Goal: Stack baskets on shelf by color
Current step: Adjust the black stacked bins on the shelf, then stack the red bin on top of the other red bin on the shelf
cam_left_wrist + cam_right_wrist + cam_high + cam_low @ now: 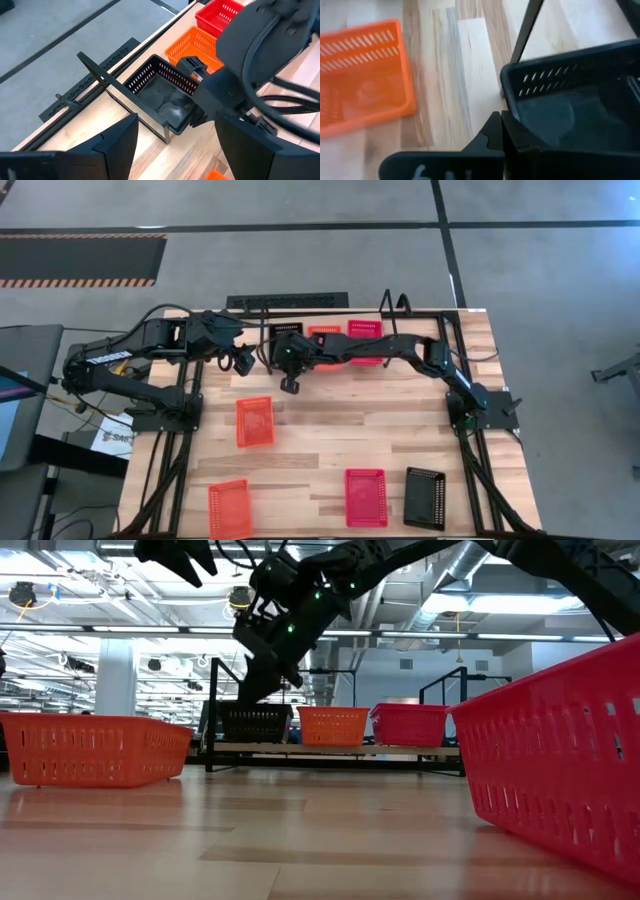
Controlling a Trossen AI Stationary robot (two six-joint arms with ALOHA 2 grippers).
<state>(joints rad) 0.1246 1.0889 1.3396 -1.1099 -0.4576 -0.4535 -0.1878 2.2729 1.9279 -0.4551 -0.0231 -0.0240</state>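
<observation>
The shelf stands at the table's far edge with a black basket, an orange basket and a red basket side by side on it. My right gripper reaches over from the right and is shut on the black basket, which also shows in the low view. My left gripper is open and empty, hovering just left of the black basket; it also shows in the high view. My right gripper holds the black basket by a short side wall, one finger outside and one inside. The fingers slant down onto it from above and the right. The basket sits about level with its bottom on the shelf.
Loose on the table are an orange basket at centre left, another orange one at the near left, a red one and a black one at the near right. The black rail frame borders the table.
</observation>
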